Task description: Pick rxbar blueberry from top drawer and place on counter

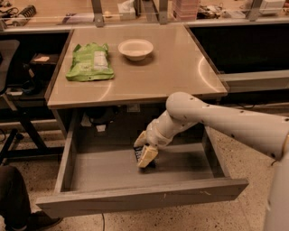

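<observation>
The top drawer (135, 198) stands pulled out under the counter (171, 67). My gripper (145, 150) reaches down into the drawer from the right, near the middle of its grey floor. Its pale fingers (147, 156) are closed around the rxbar blueberry (137, 153), a small dark bar whose end shows between them. The bar sits tilted at the drawer floor, mostly hidden by the fingers.
A green crinkly bag (90, 62) and a white bowl (135, 48) lie on the counter. A long cluttered bench (135, 11) runs behind it. A dark chair (13, 90) and a person's leg (16, 198) are at the left. My arm (226, 122) spans the drawer's right side.
</observation>
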{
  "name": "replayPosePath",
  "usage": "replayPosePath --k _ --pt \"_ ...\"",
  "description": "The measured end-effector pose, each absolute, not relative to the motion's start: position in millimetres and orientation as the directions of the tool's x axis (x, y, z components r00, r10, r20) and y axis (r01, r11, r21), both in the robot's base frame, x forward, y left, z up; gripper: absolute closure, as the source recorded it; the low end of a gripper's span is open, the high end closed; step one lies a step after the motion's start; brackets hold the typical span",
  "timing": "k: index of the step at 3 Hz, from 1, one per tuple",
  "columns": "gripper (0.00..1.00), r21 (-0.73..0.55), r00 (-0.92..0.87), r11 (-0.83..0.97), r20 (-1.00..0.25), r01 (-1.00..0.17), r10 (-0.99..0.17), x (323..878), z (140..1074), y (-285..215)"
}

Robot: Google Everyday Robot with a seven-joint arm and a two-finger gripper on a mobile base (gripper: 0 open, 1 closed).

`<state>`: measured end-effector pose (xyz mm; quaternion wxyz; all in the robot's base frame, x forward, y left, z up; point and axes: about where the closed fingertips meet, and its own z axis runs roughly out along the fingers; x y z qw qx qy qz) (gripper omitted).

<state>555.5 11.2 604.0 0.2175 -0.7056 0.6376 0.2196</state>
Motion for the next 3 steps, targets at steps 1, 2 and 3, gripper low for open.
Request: replayPosePath --k 1,2,3 --pt "1.0 -0.059 0.024 0.013 -0.577 -0.998 -0.816 539 621 3" --pt "1.0 -0.102 -0.026 0.103 -0.578 -0.989 -0.816 525 639 -7" --pt "1.0 -0.108 -0.026 0.108 -0.576 -0.988 -0.817 524 640 -8"
